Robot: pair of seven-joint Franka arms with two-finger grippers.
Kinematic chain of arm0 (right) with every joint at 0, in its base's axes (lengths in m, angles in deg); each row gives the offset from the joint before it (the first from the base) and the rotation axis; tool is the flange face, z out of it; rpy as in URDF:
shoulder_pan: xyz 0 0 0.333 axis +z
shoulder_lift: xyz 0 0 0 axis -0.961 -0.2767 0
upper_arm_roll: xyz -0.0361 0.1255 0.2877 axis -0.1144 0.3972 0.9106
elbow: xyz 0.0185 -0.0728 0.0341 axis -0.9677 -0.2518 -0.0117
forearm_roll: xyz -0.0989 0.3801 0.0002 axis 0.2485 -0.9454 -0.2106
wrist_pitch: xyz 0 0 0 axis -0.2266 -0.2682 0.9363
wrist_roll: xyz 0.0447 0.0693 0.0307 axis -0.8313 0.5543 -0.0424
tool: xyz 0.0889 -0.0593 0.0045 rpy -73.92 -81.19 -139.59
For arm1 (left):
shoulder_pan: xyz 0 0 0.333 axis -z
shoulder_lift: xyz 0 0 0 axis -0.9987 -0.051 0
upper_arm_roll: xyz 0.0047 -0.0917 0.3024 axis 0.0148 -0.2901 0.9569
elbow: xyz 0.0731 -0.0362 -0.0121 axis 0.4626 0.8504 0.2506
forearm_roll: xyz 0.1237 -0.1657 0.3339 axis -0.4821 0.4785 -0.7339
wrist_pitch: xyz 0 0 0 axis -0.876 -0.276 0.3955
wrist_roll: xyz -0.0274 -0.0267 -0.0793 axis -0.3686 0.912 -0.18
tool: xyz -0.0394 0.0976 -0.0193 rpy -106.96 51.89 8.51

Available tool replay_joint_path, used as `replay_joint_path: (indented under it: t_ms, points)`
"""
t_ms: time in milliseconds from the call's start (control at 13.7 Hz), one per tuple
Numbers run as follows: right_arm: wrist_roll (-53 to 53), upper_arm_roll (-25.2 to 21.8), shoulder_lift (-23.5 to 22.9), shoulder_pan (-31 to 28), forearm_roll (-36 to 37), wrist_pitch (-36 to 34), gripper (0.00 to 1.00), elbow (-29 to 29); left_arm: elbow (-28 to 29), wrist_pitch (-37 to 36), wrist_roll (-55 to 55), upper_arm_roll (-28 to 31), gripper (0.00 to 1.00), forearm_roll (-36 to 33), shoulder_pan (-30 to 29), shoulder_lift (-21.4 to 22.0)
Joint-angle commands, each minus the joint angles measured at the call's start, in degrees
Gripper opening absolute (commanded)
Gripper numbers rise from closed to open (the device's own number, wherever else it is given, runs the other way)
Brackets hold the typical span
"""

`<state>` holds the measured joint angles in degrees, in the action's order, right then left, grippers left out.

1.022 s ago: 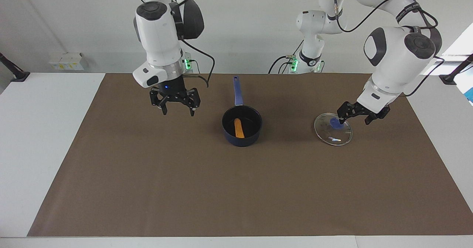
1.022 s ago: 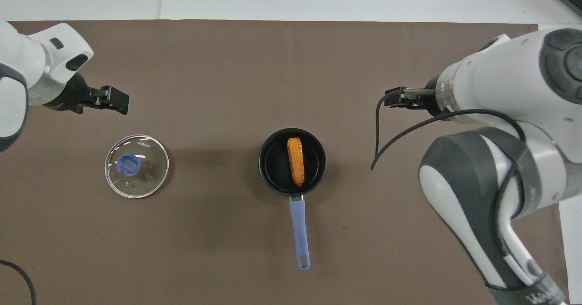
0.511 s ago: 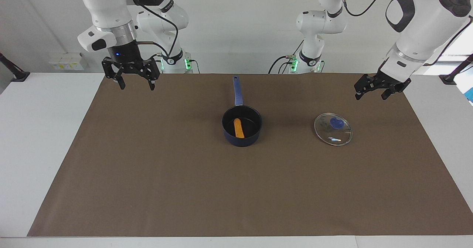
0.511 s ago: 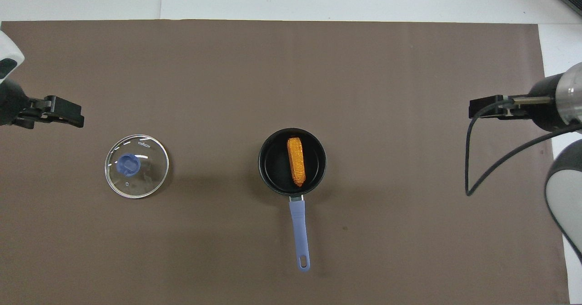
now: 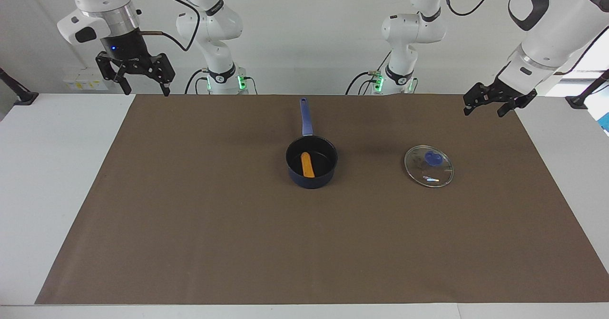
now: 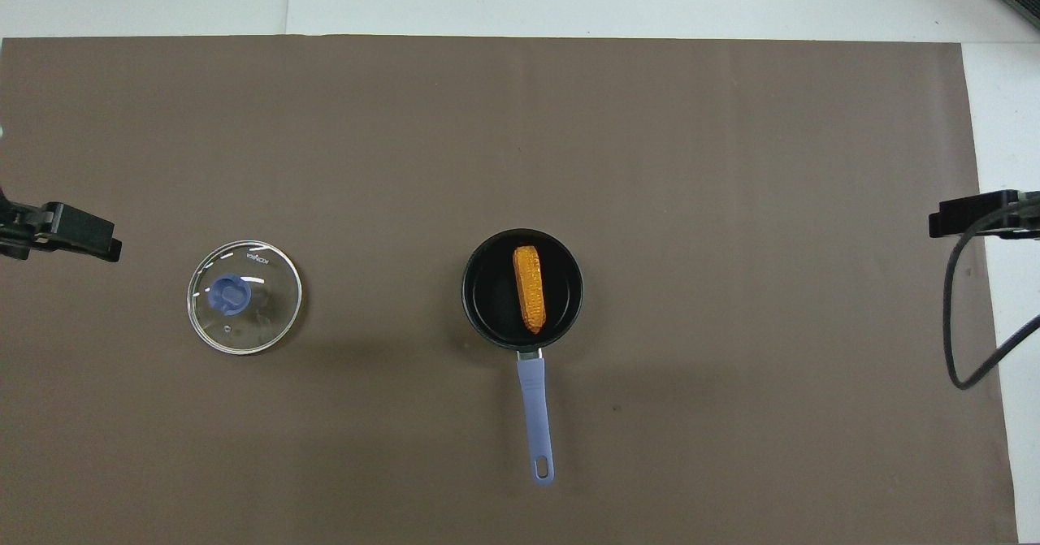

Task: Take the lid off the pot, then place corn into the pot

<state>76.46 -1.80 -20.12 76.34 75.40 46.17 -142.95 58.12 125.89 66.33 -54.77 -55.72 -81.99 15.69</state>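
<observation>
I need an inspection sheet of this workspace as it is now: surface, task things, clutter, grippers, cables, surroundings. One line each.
Surface: brown mat on a white table.
Pot: pot at mid-mat, uncovered, handle toward the robots.
Corn: corn lies inside the pot.
Lid: lid flat on the mat, knob up, apart from the pot, toward the left arm's end.
Clutter: nothing seen.
Grippers: left gripper open, raised over the mat's edge; right gripper open, raised over the mat's edge at its own end; neither holds anything.
Cables: black cable hangs from the right arm.
Surroundings: white wall; dark device at the table's edge.
</observation>
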Motion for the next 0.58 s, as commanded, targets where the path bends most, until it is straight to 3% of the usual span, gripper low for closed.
replay_joint_path:
  t_ms: [0,511]
  points:
    - [2.2,0.1,0.5,-1.1,-1.1,-0.9,1.00,-0.4,-2.9,-4.7,1.2,-0.6,1.00,-2.0,-0.2,0.5]
    - [2.3,0.4,1.3,-0.6,-2.0,-4.8,1.00,-0.9,-5.8,-5.6,0.5,-0.7,1.00,-1.3,-0.1,-0.2]
